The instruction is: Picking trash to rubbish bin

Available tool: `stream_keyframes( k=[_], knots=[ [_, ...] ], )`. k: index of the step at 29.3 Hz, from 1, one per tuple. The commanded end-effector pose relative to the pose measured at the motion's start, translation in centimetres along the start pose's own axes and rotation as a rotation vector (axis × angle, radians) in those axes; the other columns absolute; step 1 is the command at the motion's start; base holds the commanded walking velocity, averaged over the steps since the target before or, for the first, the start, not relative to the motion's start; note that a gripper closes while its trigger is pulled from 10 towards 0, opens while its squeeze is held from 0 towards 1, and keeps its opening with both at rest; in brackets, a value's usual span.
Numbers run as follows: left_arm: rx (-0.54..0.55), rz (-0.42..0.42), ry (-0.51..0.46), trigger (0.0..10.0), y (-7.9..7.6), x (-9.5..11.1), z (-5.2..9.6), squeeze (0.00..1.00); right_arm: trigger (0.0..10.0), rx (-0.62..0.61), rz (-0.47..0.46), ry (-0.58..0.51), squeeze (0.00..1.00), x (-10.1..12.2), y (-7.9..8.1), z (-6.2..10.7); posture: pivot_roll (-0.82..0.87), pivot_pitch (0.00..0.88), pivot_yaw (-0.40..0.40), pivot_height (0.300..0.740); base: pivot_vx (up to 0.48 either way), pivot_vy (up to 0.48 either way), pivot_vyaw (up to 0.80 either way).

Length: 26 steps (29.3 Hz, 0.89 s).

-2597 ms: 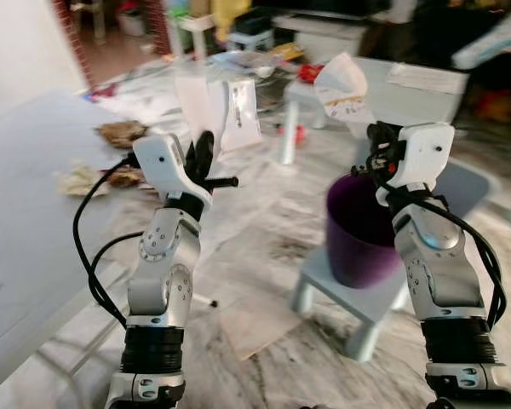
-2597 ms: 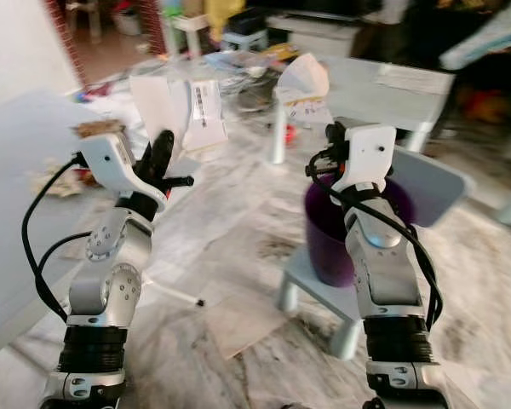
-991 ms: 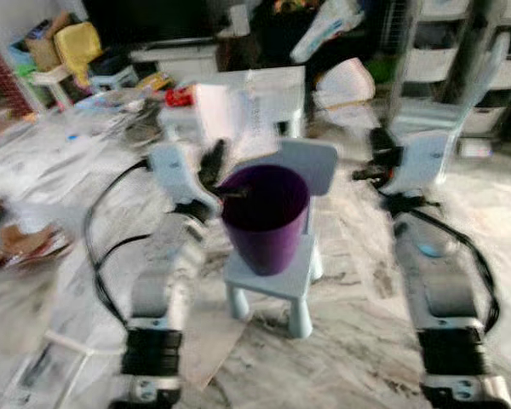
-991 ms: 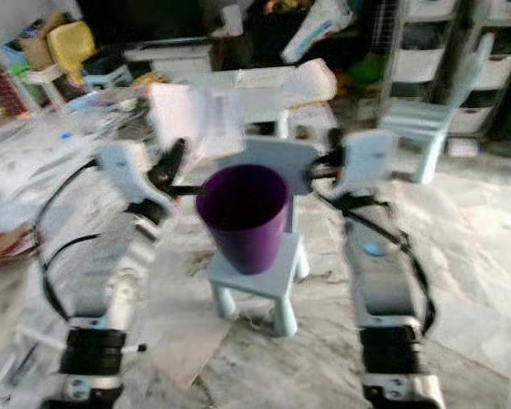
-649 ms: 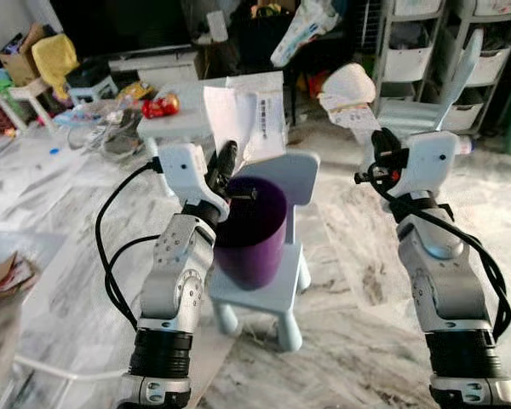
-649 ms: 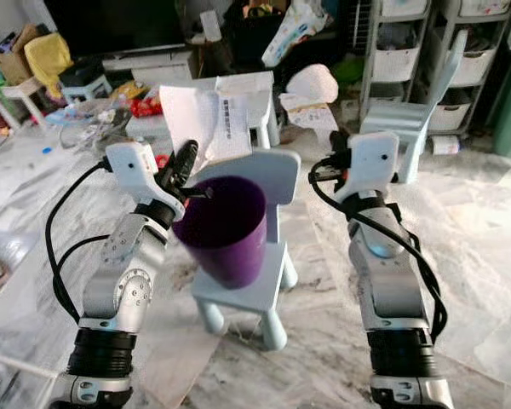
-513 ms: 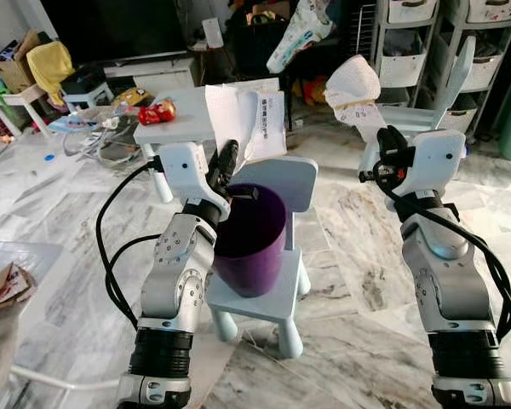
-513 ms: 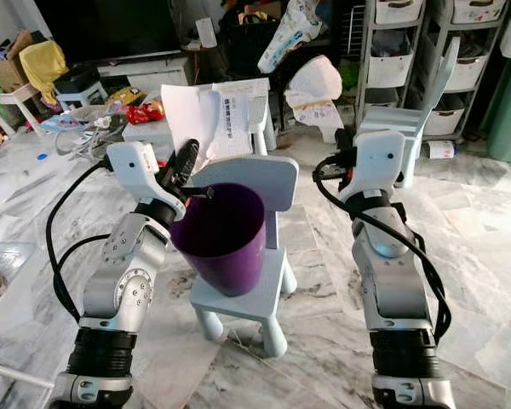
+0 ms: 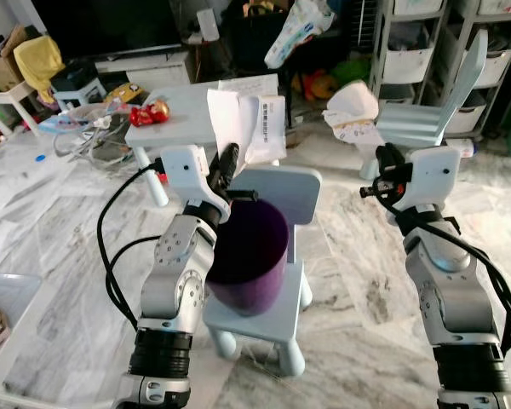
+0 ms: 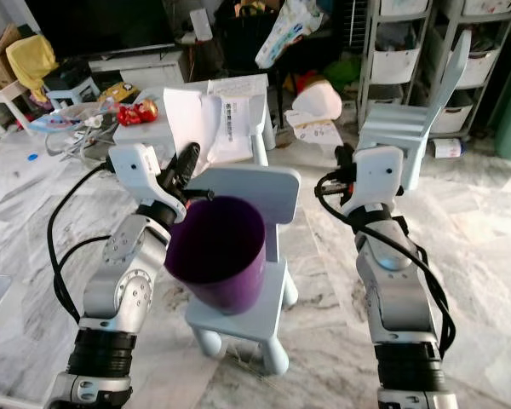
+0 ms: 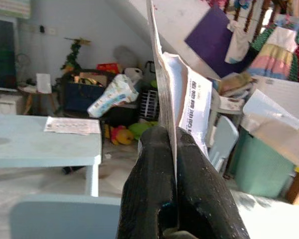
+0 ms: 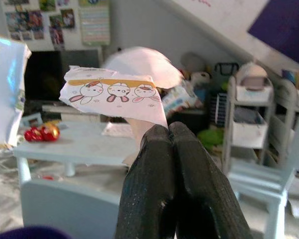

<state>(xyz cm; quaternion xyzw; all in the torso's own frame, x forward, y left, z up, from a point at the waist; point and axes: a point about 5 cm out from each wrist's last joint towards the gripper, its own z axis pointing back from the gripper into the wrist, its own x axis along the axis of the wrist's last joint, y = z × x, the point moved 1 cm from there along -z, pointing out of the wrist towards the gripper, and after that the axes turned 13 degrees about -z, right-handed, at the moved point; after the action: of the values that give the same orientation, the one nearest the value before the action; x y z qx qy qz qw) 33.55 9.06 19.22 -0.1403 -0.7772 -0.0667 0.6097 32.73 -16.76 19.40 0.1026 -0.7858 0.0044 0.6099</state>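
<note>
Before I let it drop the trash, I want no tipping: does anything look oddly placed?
Yes. The purple plastic bin stands on the seat of a small pale blue child's chair instead of the floor, and it looks upright. The left gripper and right gripper each hold paper.

Purple bin (image 10: 215,247) on small blue chair (image 10: 249,311) at centre. At 10 o'clock, left gripper (image 10: 187,162) pinching white paper (image 10: 211,118); at 2 o'clock, right gripper (image 10: 342,159) clamping printed wrapper (image 10: 315,117).
</note>
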Motion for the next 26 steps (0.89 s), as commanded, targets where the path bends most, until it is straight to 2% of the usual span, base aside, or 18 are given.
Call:
stream_keyframes(
  k=[1,7,9,11,12,13,14,15,18,21,23,26],
  knots=[
    [0.038,-0.017,0.001,0.0,1.1,0.1,0.3,0.00,10.0,0.046,-0.014,0.005,0.00,-0.1,1.3,-0.2,-0.12,0.072,0.101,0.740,0.405,0.000,0.00],
    [0.058,-0.048,0.013,0.0,1.5,-0.4,0.5,0.00,10.0,0.083,-0.040,0.031,0.00,-0.7,1.7,-0.1,-0.11,0.074,0.104,0.740,0.067,0.000,0.00],
    [0.107,-0.136,0.043,0.0,2.7,-1.1,1.0,0.00,10.0,0.125,-0.082,0.048,0.00,-1.3,2.4,-0.3,-0.09,0.075,0.105,0.740,0.000,0.000,0.00],
    [0.153,-0.170,0.080,0.0,3.9,-2.1,1.7,0.00,10.0,0.151,-0.124,0.071,0.00,-1.9,2.8,-0.5,-0.08,0.077,0.108,0.740,0.000,0.000,0.00],
    [0.153,-0.170,0.080,0.0,3.9,-2.1,1.7,0.00,10.0,0.151,-0.124,0.071,0.00,-1.9,2.8,-0.5,-0.08,0.077,0.108,0.740,0.000,0.000,0.00],
    [0.190,-0.203,0.109,0.0,4.9,-2.8,2.4,0.00,10.0,0.173,-0.149,0.082,0.00,-2.2,3.2,-0.7,-0.07,0.078,0.109,0.740,0.000,0.000,0.00],
    [0.190,-0.203,0.109,0.0,4.9,-2.8,2.4,0.00,10.0,0.173,-0.149,0.082,0.00,-2.2,3.2,-0.7,-0.07,0.078,0.109,0.740,0.000,0.000,0.00],
    [0.207,-0.239,0.126,0.0,5.4,-3.1,2.8,0.00,10.0,0.181,-0.160,0.089,0.00,-2.5,3.3,-0.8,-0.07,0.078,0.110,0.740,0.000,0.000,0.00],
    [0.245,-0.311,0.157,0.0,6.9,-3.5,4.6,0.00,10.0,0.225,-0.203,0.136,0.00,-3.7,4.1,-1.5,-0.04,0.083,0.111,0.740,0.000,0.000,0.00],
    [0.258,-0.329,0.162,0.0,7.3,-3.4,5.3,0.00,10.0,0.236,-0.226,0.160,0.00,-4.3,4.2,-1.6,-0.01,0.088,0.112,0.740,0.000,0.000,0.00],
    [0.252,-0.362,0.176,0.0,7.4,-3.2,6.6,0.00,10.0,0.205,-0.274,0.210,0.00,-5.9,4.1,-1.7,0.02,0.098,0.119,0.740,0.000,0.000,0.00],
    [0.241,-0.364,0.183,0.0,7.4,-3.2,7.2,0.00,10.0,0.171,-0.311,0.233,0.00,-6.7,3.8,-1.7,0.03,0.102,0.121,0.740,0.000,0.000,0.00]
  ],
)
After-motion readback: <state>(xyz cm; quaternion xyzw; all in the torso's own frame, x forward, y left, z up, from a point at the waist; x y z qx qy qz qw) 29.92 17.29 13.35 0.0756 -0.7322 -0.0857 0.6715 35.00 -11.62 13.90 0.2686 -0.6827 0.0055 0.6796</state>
